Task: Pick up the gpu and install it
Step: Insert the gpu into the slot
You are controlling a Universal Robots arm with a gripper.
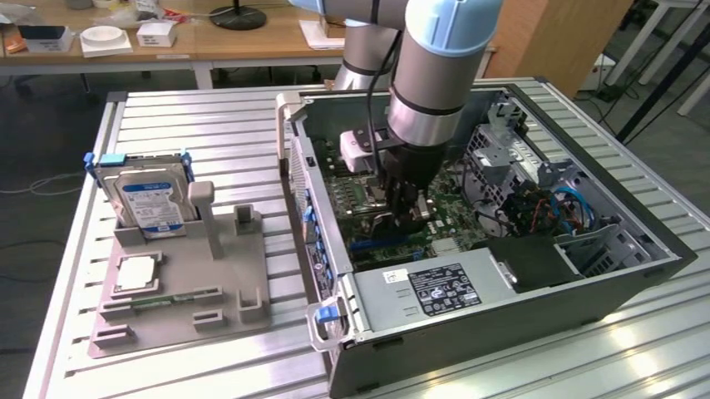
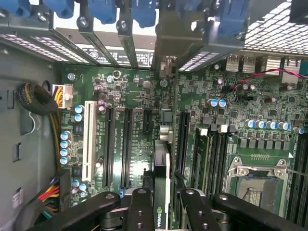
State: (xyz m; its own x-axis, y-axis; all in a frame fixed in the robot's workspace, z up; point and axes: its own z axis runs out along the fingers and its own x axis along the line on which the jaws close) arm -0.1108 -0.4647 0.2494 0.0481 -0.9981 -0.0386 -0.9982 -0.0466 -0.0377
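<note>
hand: black two-fingered hand [image 2: 162, 185], clamped on the gpu.
gpu: thin dark rectangular circuit card [image 2: 161, 159], held edge-on over the green motherboard [image 2: 120, 86] slots, inside the open grey computer case [image 1: 500, 332].

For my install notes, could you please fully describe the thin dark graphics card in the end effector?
The thin dark graphics card appears edge-on in the wrist view: a slim blackish board with a pale strip and a small logo. It stands on edge, clamped by the black end effector, inside the open grey computer case, over the green motherboard, in line with its long black slots. Contact with a slot cannot be told.
</note>
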